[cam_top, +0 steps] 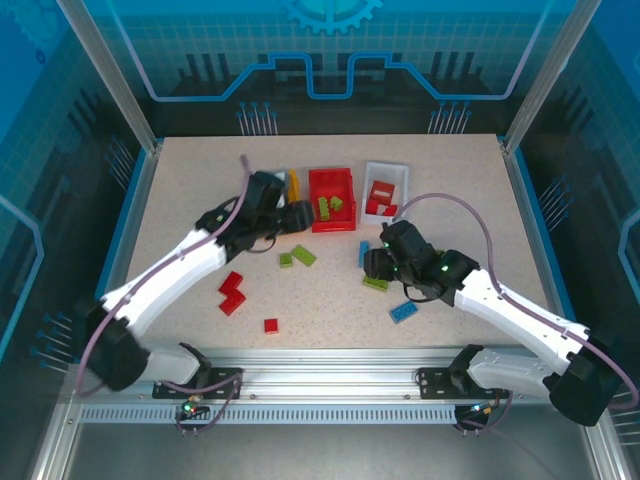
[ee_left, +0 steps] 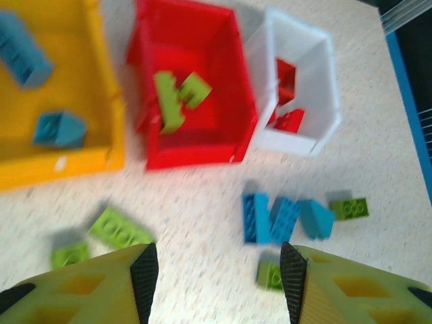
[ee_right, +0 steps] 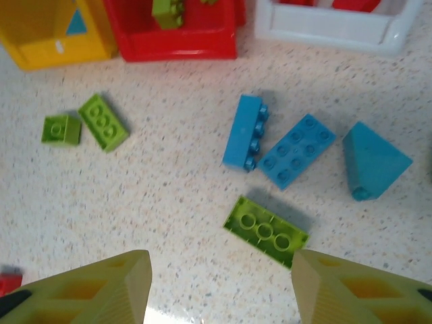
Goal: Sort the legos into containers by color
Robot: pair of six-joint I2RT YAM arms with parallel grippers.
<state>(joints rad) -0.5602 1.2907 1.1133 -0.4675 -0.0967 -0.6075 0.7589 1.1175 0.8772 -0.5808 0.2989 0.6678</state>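
Note:
My left gripper (cam_top: 293,217) hangs open over bare table in front of the bins, nothing between its fingers (ee_left: 144,277). The yellow-orange bin (ee_left: 61,164) holds blue legos (ee_left: 59,128), the red bin (ee_left: 196,155) holds lime green ones (ee_left: 177,98), and the white bin (ee_left: 297,143) holds red ones (ee_left: 290,121). My right gripper (ee_right: 223,290) is open well above the table, with an upturned green lego (ee_right: 265,231) lying close to its right finger. Beyond it lie three blue legos (ee_right: 295,150).
Two more green legos (ee_right: 102,121) lie left of centre. Red legos (cam_top: 232,292) sit near the left arm, a small red one (cam_top: 271,325) toward the front, and a blue one (cam_top: 404,312) beside the right arm. Open tabletop (cam_top: 180,200) stretches to the left.

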